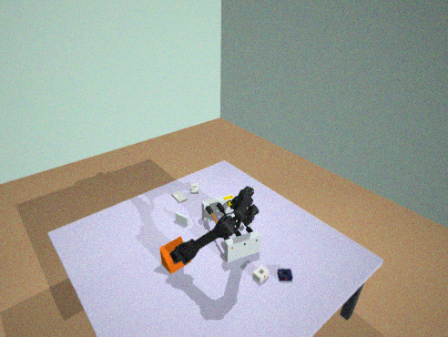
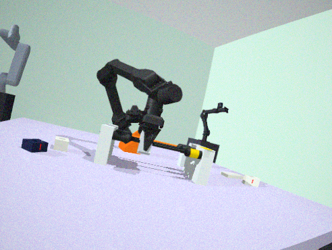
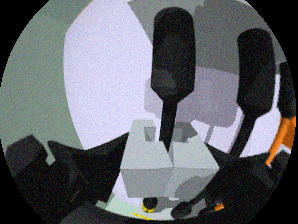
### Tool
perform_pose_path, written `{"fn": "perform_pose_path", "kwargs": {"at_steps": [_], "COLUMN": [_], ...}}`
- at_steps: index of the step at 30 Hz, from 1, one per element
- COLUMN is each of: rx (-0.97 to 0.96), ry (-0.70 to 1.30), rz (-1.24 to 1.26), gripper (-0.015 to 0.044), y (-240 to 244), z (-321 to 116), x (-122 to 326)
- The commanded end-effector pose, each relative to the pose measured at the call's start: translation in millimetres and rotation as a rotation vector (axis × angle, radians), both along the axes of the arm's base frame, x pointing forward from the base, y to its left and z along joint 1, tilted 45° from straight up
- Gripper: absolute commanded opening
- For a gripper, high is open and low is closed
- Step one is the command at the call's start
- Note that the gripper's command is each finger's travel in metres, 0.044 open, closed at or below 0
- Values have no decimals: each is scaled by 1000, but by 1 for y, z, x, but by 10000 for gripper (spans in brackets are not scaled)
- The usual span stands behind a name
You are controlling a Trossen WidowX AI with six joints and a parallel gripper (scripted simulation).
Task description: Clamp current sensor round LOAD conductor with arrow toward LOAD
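Note:
The light grey split-core sensor (image 3: 146, 156) (image 2: 142, 138) sits between my fingers, its two halves around a black conductor (image 3: 168, 122) (image 2: 168, 147). In the wrist view the halves meet or nearly meet at the near edge, and a narrow gap shows farther up. My gripper (image 3: 160, 137) (image 2: 147, 142) is shut on the sensor, one finger on each side. A second black conductor (image 3: 256, 75) runs beside it. The yellow band (image 2: 196, 153) is at the conductor's end. I cannot read the LOAD marker or see the arrow or latch.
White uprights (image 1: 243, 248) (image 2: 105, 145) carry the conductors. An orange box (image 1: 167, 259) (image 2: 127, 147) stands by the arm's base. A cream block (image 1: 258, 276) (image 2: 61, 144) and a navy block (image 1: 285, 275) (image 2: 34, 145) lie beyond one upright. A pale flat piece (image 1: 179, 197) lies beyond the other.

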State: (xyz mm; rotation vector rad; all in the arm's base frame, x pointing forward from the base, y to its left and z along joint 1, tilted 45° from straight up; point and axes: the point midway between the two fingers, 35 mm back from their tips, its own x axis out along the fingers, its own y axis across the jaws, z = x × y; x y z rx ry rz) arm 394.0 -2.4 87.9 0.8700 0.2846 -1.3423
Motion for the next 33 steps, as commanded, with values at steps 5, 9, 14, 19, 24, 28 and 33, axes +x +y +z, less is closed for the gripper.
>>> {"fn": "perform_pose_path", "kwargs": {"at_steps": [5, 9, 14, 19, 24, 28, 33], "rx": [-1, 0, 0, 0, 0, 0, -1], "ry": [-25, -16, -16, -16, -16, -16, -15], "rz": [25, 18, 18, 18, 18, 18, 18], "gripper": [0, 0, 0, 105, 236, 341, 414], "y": [7, 6, 6, 6, 6, 6, 6], "z": [8, 4, 4, 4, 4, 4, 4], "x": [1, 1, 1, 1, 1, 1, 1]}}
